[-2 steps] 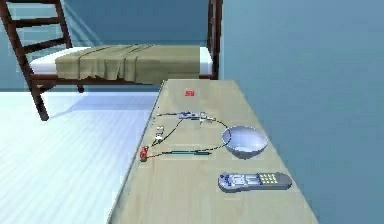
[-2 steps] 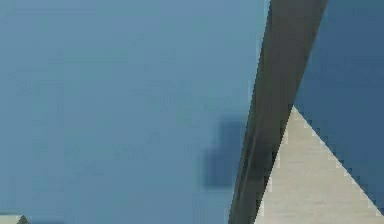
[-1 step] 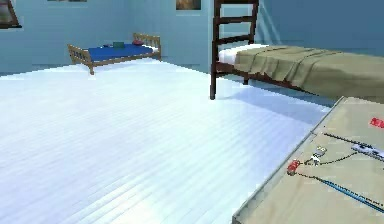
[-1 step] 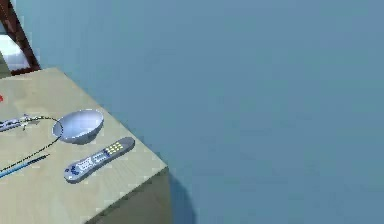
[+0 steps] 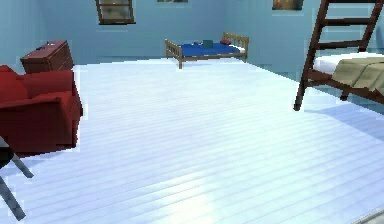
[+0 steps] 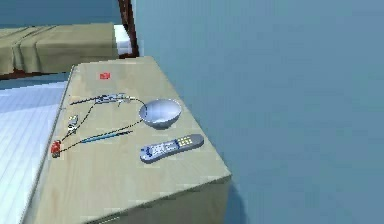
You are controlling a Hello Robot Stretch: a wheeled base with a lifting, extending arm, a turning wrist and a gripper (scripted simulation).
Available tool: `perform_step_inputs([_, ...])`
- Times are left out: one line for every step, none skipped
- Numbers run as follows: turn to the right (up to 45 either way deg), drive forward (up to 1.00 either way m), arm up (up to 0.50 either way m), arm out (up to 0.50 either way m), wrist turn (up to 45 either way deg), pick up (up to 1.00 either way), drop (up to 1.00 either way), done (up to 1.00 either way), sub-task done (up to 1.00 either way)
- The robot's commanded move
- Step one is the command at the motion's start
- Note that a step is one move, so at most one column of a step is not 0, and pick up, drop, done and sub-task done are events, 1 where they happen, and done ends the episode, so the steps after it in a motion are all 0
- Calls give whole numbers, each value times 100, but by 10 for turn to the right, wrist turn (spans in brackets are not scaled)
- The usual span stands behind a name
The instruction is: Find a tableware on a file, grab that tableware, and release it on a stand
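Note:
A shallow grey bowl point(image 6: 160, 112) stands upright on the tan top of a low piece of furniture point(image 6: 130, 185) in the arm side view, near its right edge and close to the blue wall point(image 6: 290, 90). Just in front of the bowl lies a grey remote control point(image 6: 170, 148).
On the same top lie a thin pen-like stick point(image 6: 105, 135), a set of keys point(image 6: 72, 125) and a small red patch point(image 6: 103, 75). A bed point(image 6: 50, 45) stands behind it. Ahead there are a red armchair point(image 5: 38, 105), a dresser point(image 5: 48, 58), a blue-mattress bed point(image 5: 207, 48), a bunk bed point(image 5: 350, 70) and wide pale floor point(image 5: 200, 140).

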Motion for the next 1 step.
perform_step_inputs([0,0,50,0,0,0,0,0,0])
